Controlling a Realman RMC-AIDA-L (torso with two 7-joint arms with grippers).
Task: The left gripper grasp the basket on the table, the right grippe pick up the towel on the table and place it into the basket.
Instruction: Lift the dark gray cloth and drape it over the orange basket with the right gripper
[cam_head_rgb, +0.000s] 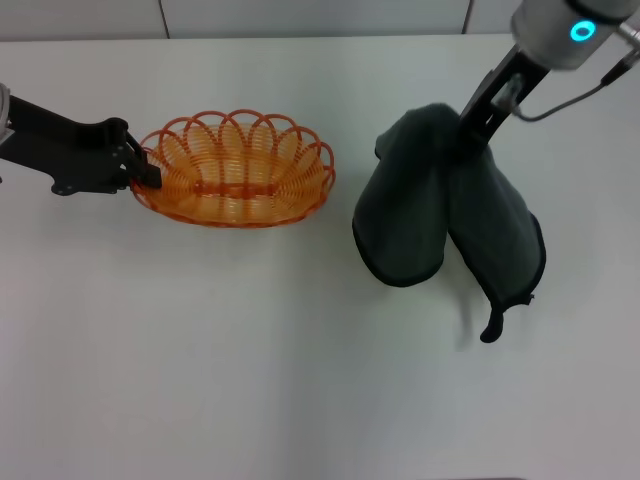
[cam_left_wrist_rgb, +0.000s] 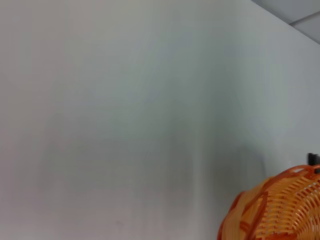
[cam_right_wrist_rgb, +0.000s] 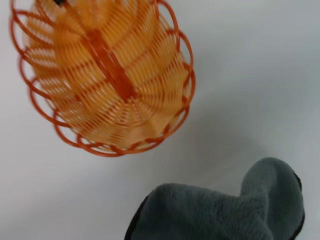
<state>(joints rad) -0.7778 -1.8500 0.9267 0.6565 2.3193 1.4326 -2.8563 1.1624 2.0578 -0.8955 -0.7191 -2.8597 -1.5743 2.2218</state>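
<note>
Under the right grippe (cam_head_rgb: 478, 125) hangs the towel (cam_head_rgb: 450, 215), pinched tight; beside it, the left gripper (cam_head_rgb: 146, 168) clamps the basket (cam_head_rgb: 237, 170) steady.

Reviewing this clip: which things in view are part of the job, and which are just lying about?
In the job: left gripper shut on the basket; right gripper shut on the towel, lifted beside the basket; the table.
Lying about: nothing.
</note>
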